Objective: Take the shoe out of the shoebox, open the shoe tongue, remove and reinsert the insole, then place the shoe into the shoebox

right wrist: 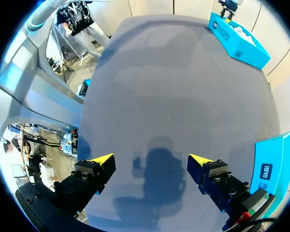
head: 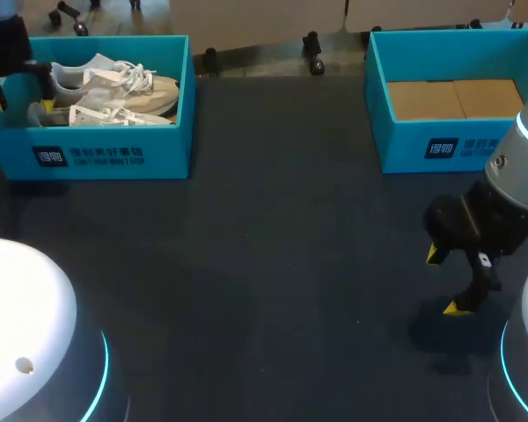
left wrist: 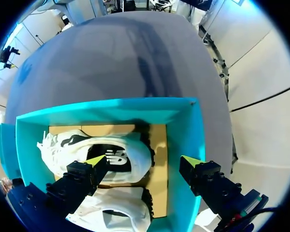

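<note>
Two white shoes lie side by side in the blue shoebox at the table's far left. In the left wrist view the upper shoe shows a dark insole, and the second shoe lies beside it on the box's cardboard floor. My left gripper hangs open above this box's end, one fingertip over the shoe and nothing between the fingers. It shows at the box's left end in the head view. My right gripper stands open well above bare table at the right.
A second blue box with a bare cardboard floor stands at the far right, just beyond my right gripper, and its corner appears beside that gripper. Dark table stretches between the two boxes.
</note>
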You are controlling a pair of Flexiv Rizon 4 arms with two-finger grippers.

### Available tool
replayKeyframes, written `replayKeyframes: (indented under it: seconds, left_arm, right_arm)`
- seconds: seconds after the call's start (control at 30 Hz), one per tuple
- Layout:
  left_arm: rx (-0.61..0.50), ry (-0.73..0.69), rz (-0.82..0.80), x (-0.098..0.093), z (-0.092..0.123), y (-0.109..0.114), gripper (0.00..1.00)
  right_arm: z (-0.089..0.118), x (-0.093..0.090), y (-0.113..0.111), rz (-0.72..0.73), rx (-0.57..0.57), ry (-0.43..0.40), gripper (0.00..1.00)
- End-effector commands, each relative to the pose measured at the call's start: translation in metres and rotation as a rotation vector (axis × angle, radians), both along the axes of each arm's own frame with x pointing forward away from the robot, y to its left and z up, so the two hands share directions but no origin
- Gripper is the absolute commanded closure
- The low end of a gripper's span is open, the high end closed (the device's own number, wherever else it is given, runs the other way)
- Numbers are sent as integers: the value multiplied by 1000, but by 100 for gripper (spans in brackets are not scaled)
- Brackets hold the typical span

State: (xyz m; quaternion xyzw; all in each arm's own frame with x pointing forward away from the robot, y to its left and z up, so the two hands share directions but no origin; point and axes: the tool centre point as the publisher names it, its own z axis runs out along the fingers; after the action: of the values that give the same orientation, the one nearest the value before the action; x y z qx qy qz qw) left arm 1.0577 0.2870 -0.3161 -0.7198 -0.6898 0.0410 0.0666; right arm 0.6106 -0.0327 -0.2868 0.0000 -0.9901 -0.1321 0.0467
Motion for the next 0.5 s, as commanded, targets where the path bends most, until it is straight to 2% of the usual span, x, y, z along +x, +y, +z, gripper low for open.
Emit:
replayKeyframes:
  seconds: [0.03, 0.5]
  left_arm:
    - [-9, 12, 8, 4, -8, -1, 0]
    - [4, -12, 34, 2, -25, -3, 0]
  right_arm:
    - [-1, 0, 1, 0, -1, 0, 0]
    - [-1, 0, 1, 0, -1, 0, 0]
